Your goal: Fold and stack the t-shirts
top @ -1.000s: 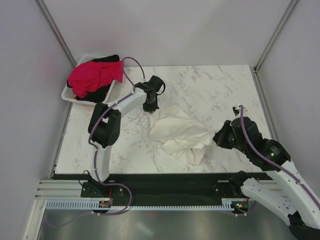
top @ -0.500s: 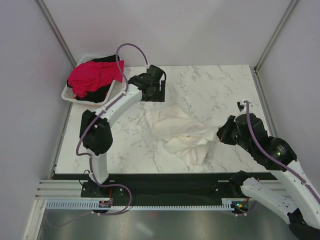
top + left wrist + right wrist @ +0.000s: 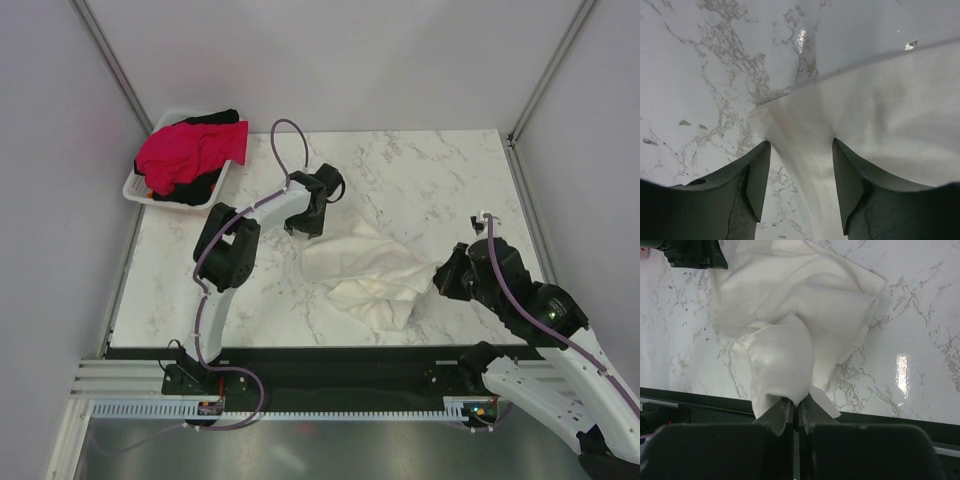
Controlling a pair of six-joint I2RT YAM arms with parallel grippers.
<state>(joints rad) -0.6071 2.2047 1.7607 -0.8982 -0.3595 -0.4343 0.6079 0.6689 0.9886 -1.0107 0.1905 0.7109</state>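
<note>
Up in far-left white basket (image 3: 135, 187), red-pink t-shirt (image 3: 185, 152) over black t-shirt (image 3: 212, 118); on marble table (image 3: 420, 175) between grey walls (image 3: 330, 60), crumpled white t-shirt (image 3: 365, 270) pinched in right gripper (image 3: 795, 407), left gripper (image 3: 800, 150) spread astride its corner.

We see a white marble-veined table (image 3: 430, 180); a crumpled white t-shirt (image 3: 365, 270) lies on it near the middle; a white basket (image 3: 131, 187) sits at its far left corner.
</note>
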